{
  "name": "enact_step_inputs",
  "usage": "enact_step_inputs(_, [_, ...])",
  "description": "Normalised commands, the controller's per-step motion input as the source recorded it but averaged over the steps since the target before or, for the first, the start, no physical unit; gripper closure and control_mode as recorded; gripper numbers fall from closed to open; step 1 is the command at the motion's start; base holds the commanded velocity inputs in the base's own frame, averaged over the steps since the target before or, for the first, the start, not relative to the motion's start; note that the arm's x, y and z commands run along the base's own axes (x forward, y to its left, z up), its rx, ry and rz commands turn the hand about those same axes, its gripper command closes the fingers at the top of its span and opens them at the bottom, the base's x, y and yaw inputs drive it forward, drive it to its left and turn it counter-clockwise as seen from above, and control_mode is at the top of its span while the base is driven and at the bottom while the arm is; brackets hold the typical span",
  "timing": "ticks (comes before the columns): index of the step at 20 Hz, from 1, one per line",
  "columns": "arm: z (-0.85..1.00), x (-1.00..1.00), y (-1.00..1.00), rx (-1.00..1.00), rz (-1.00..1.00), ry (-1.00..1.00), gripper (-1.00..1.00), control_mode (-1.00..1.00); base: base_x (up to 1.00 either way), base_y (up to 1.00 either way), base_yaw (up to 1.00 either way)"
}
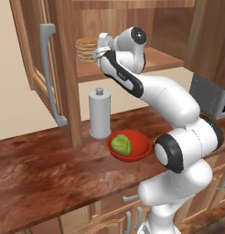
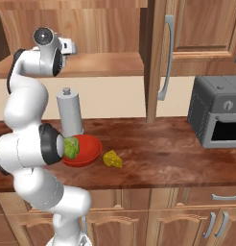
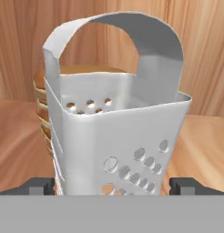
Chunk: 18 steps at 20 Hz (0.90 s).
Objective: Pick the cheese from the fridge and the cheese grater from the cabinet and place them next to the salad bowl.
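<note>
**Desk:** Where does the cheese grater sit?

**Photographer:** On the shelf of the open cabinet, directly in front of the stack of tan discs. In the hand view the grater stands between the two dark fingertips of the gripper, which flank its lower body on either side.

**Desk:** Clamped?

**Photographer:** I cannot tell. The tips sit just beside the walls, but the contact itself is hidden at the picture's lower edge.

**Desk:** How should it handle?

**Photographer:** By its look, a light, stiff, thin-walled box with smooth, tapering sides that might slide in a loose pinch. The flat perforated faces low down seem the surest hold; the arched top handle is another option.

**Desk:** And the rest?

**Photographer:** The cheese already lies on the counter just beside the salad bowl, with the tall grey cylinder behind that bowl.
</note>
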Motion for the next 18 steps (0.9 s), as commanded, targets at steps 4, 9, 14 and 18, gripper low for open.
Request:
enact_step_inputs(4, [0.00,0.22,0.09,0.00,-0.01,0.00,-1.00,-1.00,0.00,0.00,0.00])
enact_step_inputs(9, [0.00,0.00,0.02,0.00,0.00,0.00,-1.00,-1.00,0.00,0.00,0.00])
enact_step_inputs(14, [0.00,0.00,0.00,0.00,0.00,0.00,1.00,-1.00,0.00,0.00,0.00])
enact_step_inputs(18, [0.00,0.00,0.00,0.00,0.00,0.00,1.00,-1.00,0.00,0.00,0.00])
